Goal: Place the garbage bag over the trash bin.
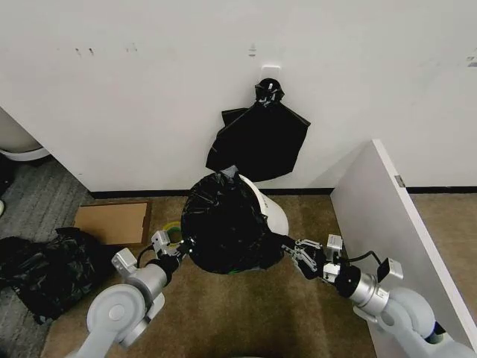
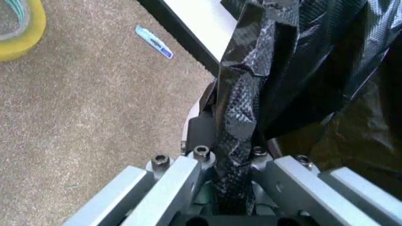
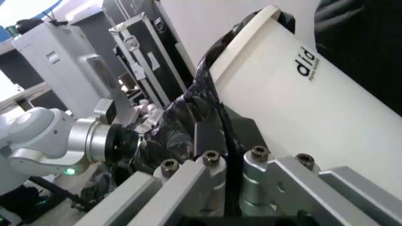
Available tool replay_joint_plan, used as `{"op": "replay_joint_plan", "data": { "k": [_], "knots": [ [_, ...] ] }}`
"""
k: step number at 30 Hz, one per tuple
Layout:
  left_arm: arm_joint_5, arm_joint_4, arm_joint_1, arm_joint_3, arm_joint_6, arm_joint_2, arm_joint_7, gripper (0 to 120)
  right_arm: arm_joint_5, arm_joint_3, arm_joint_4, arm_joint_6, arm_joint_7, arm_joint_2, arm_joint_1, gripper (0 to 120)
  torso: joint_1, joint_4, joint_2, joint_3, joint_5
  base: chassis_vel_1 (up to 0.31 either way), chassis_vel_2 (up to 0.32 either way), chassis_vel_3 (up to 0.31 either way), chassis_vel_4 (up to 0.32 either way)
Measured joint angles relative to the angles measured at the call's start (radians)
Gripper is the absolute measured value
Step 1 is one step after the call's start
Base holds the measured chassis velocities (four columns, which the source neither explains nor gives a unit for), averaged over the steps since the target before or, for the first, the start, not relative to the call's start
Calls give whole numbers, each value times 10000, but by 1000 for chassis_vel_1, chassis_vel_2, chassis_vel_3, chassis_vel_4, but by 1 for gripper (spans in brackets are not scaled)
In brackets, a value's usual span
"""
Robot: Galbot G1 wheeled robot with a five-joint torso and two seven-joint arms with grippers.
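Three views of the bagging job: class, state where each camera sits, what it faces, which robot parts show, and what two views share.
Head view: high, looking down at the garbage bag over the trash bin; both arms, left gripper, right gripper.
Left wrist view: behind its fingers, clamping bag film, carpet beyond.
Right wrist view: behind its fingers, facing the bin's side and the left arm.
Shared: bag and bin.

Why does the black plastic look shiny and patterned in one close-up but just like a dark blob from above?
Left wrist view: light glints off the garbage bag, showing its embossed texture and folds, held in the left end effector. Head view: the garbage bag over the trash bin reads as flat black.
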State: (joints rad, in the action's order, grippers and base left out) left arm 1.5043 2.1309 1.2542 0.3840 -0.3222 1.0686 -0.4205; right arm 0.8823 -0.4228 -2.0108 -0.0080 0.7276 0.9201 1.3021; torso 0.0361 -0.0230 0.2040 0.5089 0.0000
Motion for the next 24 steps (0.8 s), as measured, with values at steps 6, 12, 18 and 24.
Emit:
{"op": "replay_joint_plan", "data": {
  "k": [6,12,18,24],
  "knots": [
    [-6,15,6,2,6,41,-9,0,442,-71,-4,3,-773,141,19,0,0,0,0,0,-1,0,0,0,0],
    [-9,59,21,8,10,15,-15,0,911,-277,264,-123,-1533,248,52,0,0,1,0,0,0,0,0,0,0],
    [-9,68,-65,1,20,23,-53,0,-6,-232,382,-178,-1554,211,305,0,0,-1,0,0,0,0,0,0,0],
    [-6,139,-48,-11,23,33,-57,0,-1135,69,508,-221,-1633,210,429,0,0,-1,0,0,1,0,0,0,0]
  ]
}}
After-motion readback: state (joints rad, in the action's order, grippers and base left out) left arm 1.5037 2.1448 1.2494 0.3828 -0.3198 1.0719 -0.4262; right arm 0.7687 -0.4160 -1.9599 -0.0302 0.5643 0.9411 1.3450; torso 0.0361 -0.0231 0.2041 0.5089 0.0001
